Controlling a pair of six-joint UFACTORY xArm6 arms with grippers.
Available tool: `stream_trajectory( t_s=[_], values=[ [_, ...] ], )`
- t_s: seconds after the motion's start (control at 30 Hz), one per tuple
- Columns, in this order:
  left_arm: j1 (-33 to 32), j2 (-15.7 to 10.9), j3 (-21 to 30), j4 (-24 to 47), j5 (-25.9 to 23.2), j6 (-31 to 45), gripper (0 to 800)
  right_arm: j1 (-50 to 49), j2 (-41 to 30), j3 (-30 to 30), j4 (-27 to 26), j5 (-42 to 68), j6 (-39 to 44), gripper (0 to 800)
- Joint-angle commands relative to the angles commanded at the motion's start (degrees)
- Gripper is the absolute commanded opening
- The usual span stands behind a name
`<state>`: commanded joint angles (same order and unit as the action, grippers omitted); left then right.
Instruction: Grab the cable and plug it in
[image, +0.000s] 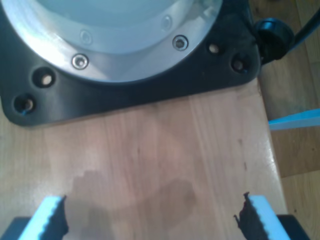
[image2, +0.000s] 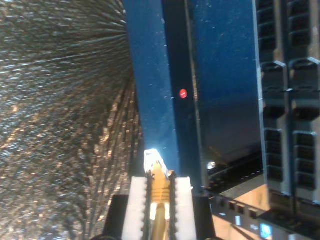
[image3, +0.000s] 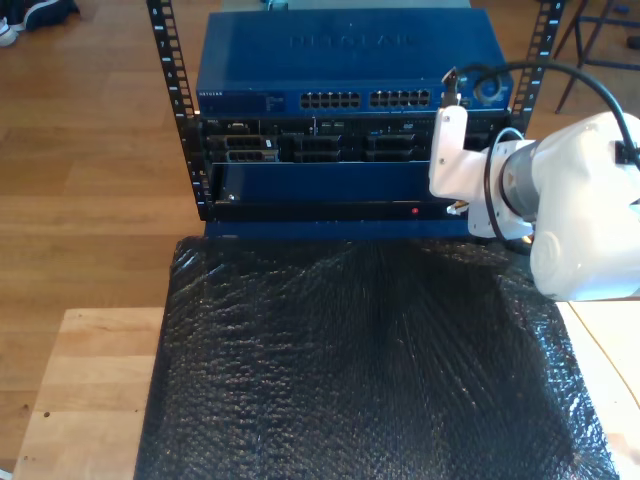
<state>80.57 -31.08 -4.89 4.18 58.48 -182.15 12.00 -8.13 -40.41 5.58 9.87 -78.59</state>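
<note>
1. At the upper right of the exterior view, your second arm (image3: 560, 205) reaches toward the blue rack unit (image3: 340, 75), its white gripper body level with the rack's dark lower panels.
2. Seen from the second wrist view, your second gripper (image2: 159, 200) is clamped on the cable (image2: 159, 210); the white pads (image2: 137, 205) press the yellow line from both sides.
3. The cable's pale plug (image2: 152, 161) sticks out just past the fingertips, bright against a blue panel (image2: 150, 90) of the rack.
4. A small red light (image2: 183, 93) glows on the black strip beside that blue panel, apart from the plug; the same red light shows low on the rack front at the exterior view's centre right.
5. Silvery-black bubble wrap (image3: 360, 360) covers the table in front of the rack, across the lower middle of the exterior view.
6. Your first gripper (image: 152, 215) stands with its jaws spread wide and nothing between them, its pale fingertips (image: 50, 212) over bare wooden tabletop (image: 150, 150).
7. Ahead of them sits a black base plate (image: 150, 92) carrying a round metal flange (image: 115, 55) with bolts.
</note>
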Motion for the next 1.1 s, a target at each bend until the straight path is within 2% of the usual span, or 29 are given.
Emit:
stream_trajectory(
  t_s=[0.27,0.5,0.87,1.1],
  values=[
    [0.00,0.00,0.00,0.00,0.00,-0.09,800,0.18,2.46,-1.05,-3.34,-1.14,-0.09,0],
    [0.00,0.00,0.00,0.00,0.00,0.00,800,0.88,2.55,-1.14,-3.87,-6.07,-0.26,0],
    [0.00,0.00,0.00,0.00,0.00,-0.09,800,0.79,4.04,-1.93,-3.78,-6.95,0.26,0],
    [0.00,0.00,0.00,0.00,0.00,-0.09,800,1.14,5.01,0.09,-3.69,-17.93,-0.09,0]
  ],
)
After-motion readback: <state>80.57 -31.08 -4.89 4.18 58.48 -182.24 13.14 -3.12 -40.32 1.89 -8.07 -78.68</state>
